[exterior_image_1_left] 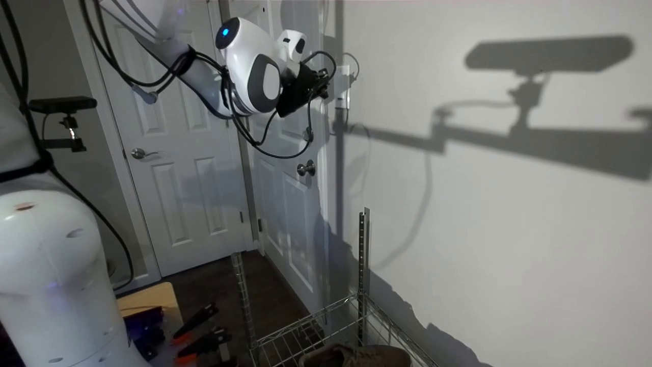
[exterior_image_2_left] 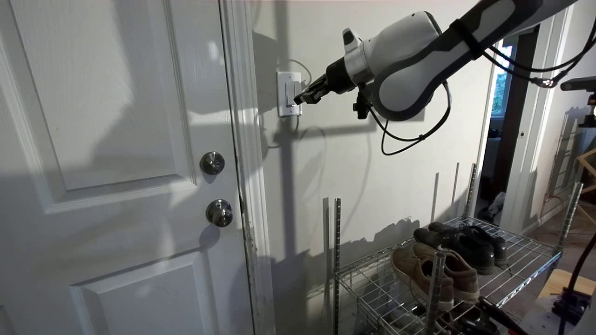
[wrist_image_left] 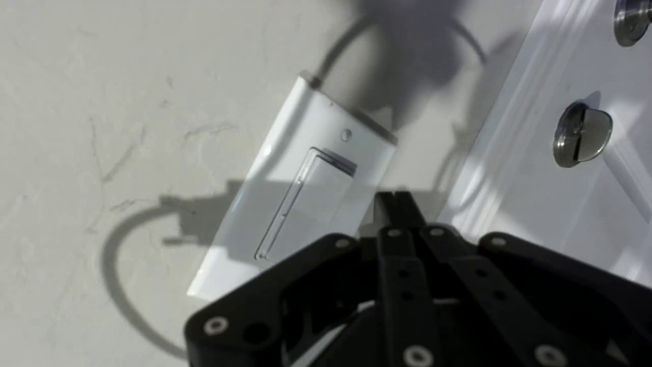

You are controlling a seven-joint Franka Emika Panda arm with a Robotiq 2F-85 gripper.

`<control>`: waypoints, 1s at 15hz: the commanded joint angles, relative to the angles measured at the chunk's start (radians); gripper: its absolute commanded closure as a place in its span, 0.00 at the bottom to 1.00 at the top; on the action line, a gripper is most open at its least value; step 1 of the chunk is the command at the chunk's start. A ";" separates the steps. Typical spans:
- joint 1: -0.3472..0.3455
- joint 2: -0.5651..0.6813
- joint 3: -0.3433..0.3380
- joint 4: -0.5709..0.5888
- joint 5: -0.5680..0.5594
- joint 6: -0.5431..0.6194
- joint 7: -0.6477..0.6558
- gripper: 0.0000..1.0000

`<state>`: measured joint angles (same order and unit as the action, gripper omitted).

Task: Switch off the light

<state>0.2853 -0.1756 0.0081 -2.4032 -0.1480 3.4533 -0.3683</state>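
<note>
Wrist view: my gripper (wrist_image_left: 400, 194) hides part of light switch (wrist_image_left: 305, 201); whether fingertips (wrist_image_left: 385, 208) touch it, I can't tell. Door knob (wrist_image_left: 630, 23) cut by upper right corner. In exterior view, brown shoe (exterior_image_1_left: 379, 357) cut by bottom edge; in both, top edge cuts arm (exterior_image_2_left: 405, 65).

Switch plate (exterior_image_2_left: 289, 88) on the wall (exterior_image_2_left: 391, 190), right of the door (exterior_image_2_left: 116, 116) in an exterior view, with the gripper (wrist_image_left: 395, 203) before it; at lower right, a rack (exterior_image_2_left: 531, 279) bearing shoes (exterior_image_2_left: 460, 274).

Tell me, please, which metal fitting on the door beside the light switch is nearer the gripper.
The thumb-turn above the round knob; only it has a flat grip.
</note>
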 commanded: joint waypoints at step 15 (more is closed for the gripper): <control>-0.075 0.104 0.039 0.113 0.076 0.001 -0.030 0.97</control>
<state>0.2206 -0.0844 0.0302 -2.3088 -0.1014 3.4541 -0.3633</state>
